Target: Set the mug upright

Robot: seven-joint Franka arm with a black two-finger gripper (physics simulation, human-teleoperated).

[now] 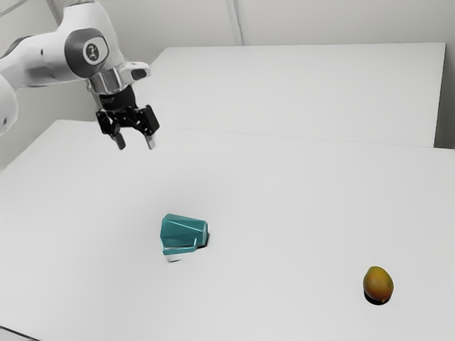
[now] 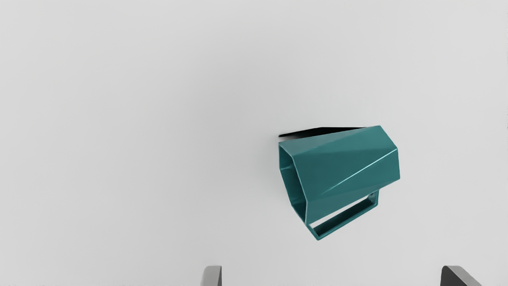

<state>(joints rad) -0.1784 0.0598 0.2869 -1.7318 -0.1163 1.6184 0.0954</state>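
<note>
The mug (image 1: 183, 233) lies on its side, toward the exterior view's left; the gripper (image 1: 136, 145) hangs open, farther off; best clasp it squarely, lift slightly, turn its mouth (image 2: 293, 184) up, lower gently.

The mug (image 2: 345, 171) is teal all over.

The claw (image 1: 136, 144) hangs above the smooth white table (image 1: 284, 206). Lower than the claw, toward the exterior view's left, the teal, faceted mug (image 1: 183, 233) lies on its side on the table, its handle (image 2: 346, 219) on the side nearer the claw's fingertips. The orange-brown, egg-shaped fruit (image 1: 378, 283) rests on the table farther from the claw, well past the mug.
</note>
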